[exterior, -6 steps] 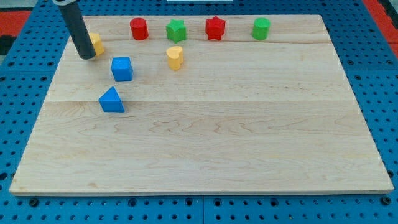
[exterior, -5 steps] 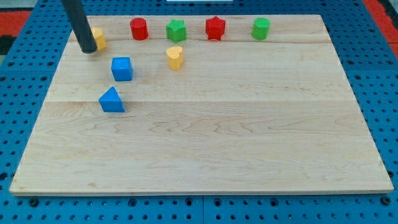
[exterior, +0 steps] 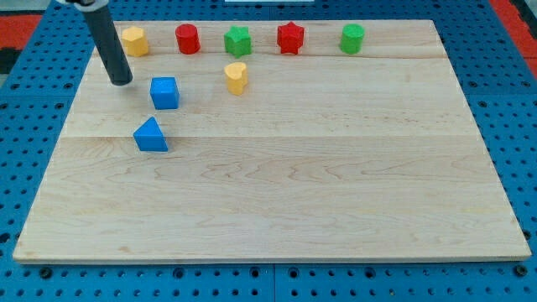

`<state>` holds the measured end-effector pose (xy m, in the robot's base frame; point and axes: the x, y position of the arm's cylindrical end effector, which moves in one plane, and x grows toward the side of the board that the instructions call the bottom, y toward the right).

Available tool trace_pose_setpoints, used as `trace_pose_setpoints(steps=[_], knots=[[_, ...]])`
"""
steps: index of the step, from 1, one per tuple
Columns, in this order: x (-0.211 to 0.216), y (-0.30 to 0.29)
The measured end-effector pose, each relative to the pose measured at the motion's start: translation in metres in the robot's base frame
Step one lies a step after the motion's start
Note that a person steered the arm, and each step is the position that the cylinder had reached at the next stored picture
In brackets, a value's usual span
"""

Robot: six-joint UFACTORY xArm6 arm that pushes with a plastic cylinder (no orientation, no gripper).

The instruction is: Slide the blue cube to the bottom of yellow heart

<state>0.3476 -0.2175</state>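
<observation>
The blue cube (exterior: 164, 92) sits on the wooden board in the upper left part of the view. The yellow heart (exterior: 237, 77) lies to its right and slightly higher. My tip (exterior: 122, 81) rests on the board just left of the blue cube, a little above its level, with a small gap between them. The dark rod rises from it toward the view's top left corner.
A blue triangular block (exterior: 151, 135) lies below the cube. Along the top edge stand a yellow block (exterior: 133, 40), a red cylinder (exterior: 187, 39), a green star (exterior: 237, 40), a red star (exterior: 289, 38) and a green cylinder (exterior: 352, 38).
My tip has moved down and slightly right, coming off the yellow block at the top left. That yellow block now sits higher, near the top edge. The blue cube has not moved.
</observation>
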Motion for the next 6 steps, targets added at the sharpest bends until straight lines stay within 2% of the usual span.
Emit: trace_pose_setpoints(steps=[2, 4, 6], knots=[[0.016, 0.07], [0.016, 0.104], [0.007, 0.112]])
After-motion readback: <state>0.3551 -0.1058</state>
